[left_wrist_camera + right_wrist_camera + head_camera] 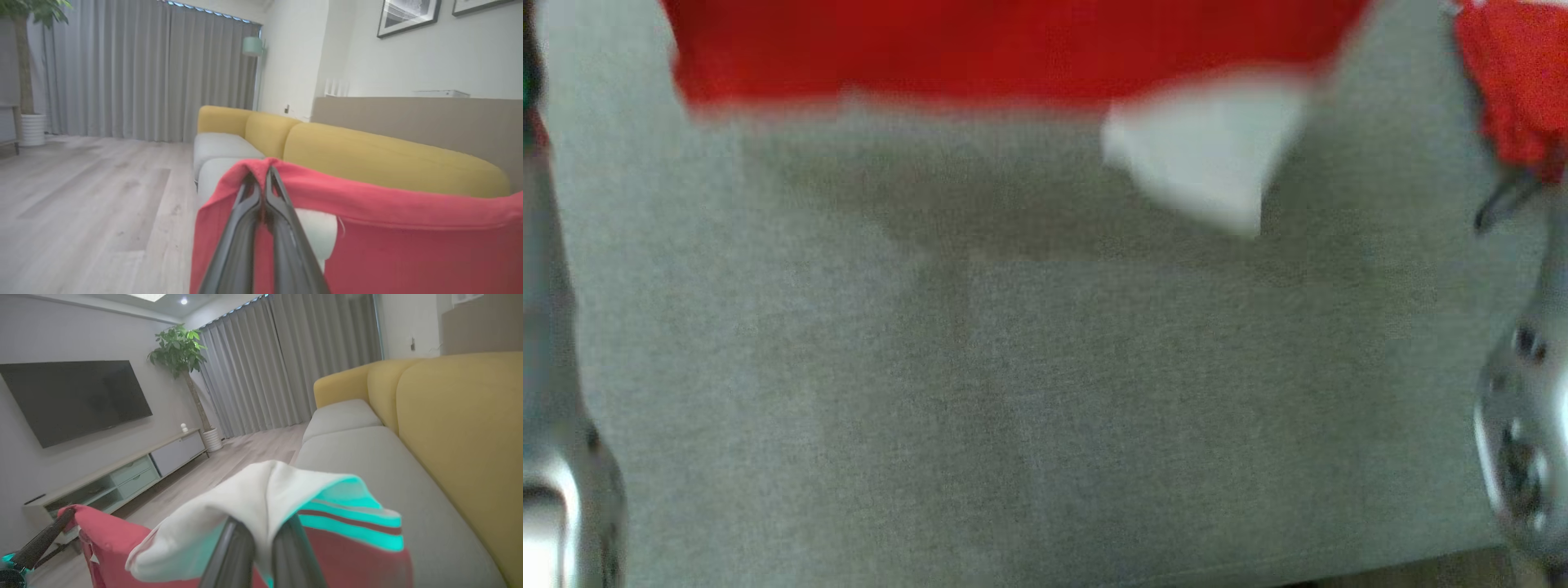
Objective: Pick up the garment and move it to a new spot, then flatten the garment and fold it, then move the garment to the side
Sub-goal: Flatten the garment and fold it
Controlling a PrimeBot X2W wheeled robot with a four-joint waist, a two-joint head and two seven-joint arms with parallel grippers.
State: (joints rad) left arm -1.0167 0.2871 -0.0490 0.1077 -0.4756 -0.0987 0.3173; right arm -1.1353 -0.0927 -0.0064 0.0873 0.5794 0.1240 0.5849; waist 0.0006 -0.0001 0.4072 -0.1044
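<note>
The garment [1013,49] is red with a white part [1209,155] and teal stripes [351,514]. It hangs stretched above the grey sofa seat [1013,392], along the top of the head view. My left gripper [262,174] is shut on a red edge of the garment [408,237]. My right gripper [263,527] is shut on the white and teal corner, which drapes over its fingertips. The right wrist view also has the left gripper [67,516] at the lower left, pinching the red cloth [106,543]. Both pale forearms [556,490] [1527,408] frame the seat.
A yellow backrest [388,159] runs behind the grey seat cushions [367,465]. Wooden floor [81,196] lies in front of the sofa. A TV [73,400], a low cabinet [122,477], a potted plant [179,351] and grey curtains [143,73] stand farther off.
</note>
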